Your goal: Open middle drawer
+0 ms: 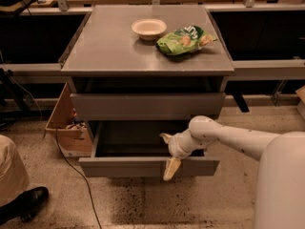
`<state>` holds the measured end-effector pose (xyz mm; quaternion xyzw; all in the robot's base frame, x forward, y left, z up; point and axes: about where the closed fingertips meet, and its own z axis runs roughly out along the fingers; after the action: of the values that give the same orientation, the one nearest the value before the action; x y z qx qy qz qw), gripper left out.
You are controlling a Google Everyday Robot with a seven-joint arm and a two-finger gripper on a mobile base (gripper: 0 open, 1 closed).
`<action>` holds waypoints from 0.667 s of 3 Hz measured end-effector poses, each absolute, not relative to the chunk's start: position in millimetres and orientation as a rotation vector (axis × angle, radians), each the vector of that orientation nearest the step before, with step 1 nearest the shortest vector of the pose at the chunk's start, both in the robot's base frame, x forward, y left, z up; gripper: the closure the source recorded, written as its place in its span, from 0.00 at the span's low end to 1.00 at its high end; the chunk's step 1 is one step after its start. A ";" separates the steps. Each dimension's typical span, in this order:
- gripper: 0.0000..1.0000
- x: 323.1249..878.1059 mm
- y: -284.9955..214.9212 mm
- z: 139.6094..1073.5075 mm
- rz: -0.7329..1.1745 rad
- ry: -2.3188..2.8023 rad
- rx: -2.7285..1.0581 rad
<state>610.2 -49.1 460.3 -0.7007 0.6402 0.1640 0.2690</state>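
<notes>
The middle drawer (124, 167) is the pulled-out grey drawer low on the cabinet, with a plain flat front and its grey inside (128, 140) showing. My gripper (168, 152) is at the right part of its front edge, at the end of the white arm (238, 140) that reaches in from the right. The fingers are spread. One fingertip (165, 137) sits over the drawer's inside and the other (171, 169) hangs down in front of the front panel. The taller, wider drawer front (147, 106) above it sits much farther back.
On the cabinet top (105, 46) stand a white bowl (148, 28) and a green chip bag (185, 38). A cardboard box (66, 125) is left of the cabinet, with a cable (71, 171) on the floor. A person's leg and shoe (21, 202) are at the lower left.
</notes>
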 end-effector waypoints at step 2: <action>0.18 633.5 -71.6 490.4 0.388 1.740 -1.842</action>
<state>633.5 -71.6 490.4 -0.6888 0.6506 0.1450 0.2851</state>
